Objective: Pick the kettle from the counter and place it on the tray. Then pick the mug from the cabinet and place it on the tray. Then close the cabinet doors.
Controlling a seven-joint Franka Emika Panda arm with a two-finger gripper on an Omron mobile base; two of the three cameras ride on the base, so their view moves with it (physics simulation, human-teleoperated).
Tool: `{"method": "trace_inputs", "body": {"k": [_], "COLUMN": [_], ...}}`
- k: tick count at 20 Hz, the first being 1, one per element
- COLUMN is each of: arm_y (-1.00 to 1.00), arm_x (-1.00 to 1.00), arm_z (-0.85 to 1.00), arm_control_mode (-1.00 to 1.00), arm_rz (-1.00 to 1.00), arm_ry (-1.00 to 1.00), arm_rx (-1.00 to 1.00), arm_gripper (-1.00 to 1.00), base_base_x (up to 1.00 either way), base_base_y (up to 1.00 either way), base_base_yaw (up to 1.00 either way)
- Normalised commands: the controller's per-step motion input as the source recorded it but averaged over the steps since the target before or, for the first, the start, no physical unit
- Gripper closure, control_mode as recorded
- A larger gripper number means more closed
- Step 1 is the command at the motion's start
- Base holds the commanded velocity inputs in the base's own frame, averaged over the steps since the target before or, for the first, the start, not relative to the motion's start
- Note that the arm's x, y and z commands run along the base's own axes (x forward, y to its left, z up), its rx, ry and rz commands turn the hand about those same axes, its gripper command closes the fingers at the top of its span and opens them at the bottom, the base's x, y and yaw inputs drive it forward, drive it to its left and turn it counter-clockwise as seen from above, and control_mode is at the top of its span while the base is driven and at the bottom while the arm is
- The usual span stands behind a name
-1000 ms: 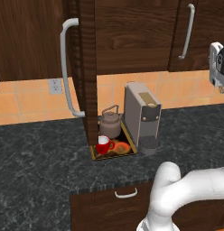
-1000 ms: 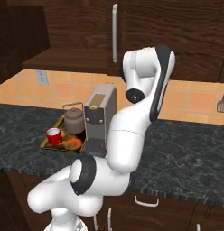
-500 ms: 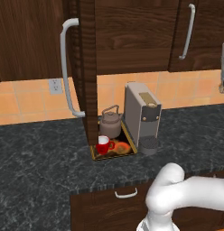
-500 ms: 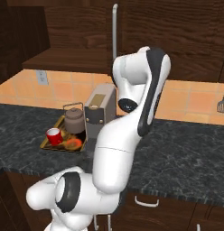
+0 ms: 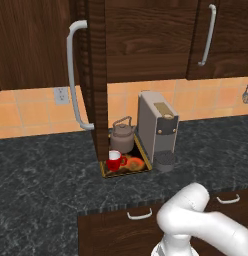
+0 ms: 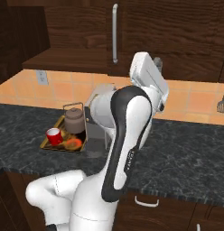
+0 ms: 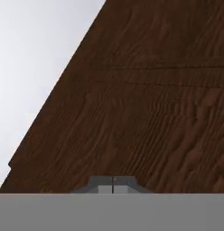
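With its fingertips pressed together and holding nothing, the gripper (image 7: 113,182) faces dark wood-grain cabinet (image 7: 154,99) panelling up close, while the kettle (image 5: 122,135) and red mug (image 5: 115,160) sit on the tray (image 5: 141,168) on the counter (image 5: 46,175), left of the coffee machine (image 5: 157,127), beside an open cabinet door (image 5: 95,75).

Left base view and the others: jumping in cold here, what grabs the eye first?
The open cabinet door juts edge-on over the counter, with the tray right beneath. On the tray stand the kettle and the red mug, beside the coffee machine. In the hand view, the gripper faces dark wood, fingertips together.
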Motion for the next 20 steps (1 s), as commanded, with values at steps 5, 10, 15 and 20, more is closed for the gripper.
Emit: {"method": "trace_inputs", "body": {"k": [5,10,15,20], "arm_y": [0.90,1.00,0.98,1.00], "arm_x": [-0.95,-0.65,-0.33,-0.31], "arm_z": [0.18,0.00,0.00,0.00], "arm_control_mode": [-1.00,-1.00,-1.00,-1.00], "arm_rz": [0.20,0.00,-0.33,-0.34], "arm_ry": [-0.62,-0.47,-0.23,-0.10], "arm_rx": [-0.40,-0.53,-0.44,-0.39], "arm_gripper": [1.00,1.00,1.00,1.00], "base_base_x": [0.00,0.00,0.00,0.00], "base_base_y": [0.00,0.00,0.00,0.00], "base_base_yaw": [0.00,0.00,0.00,0.00]}}
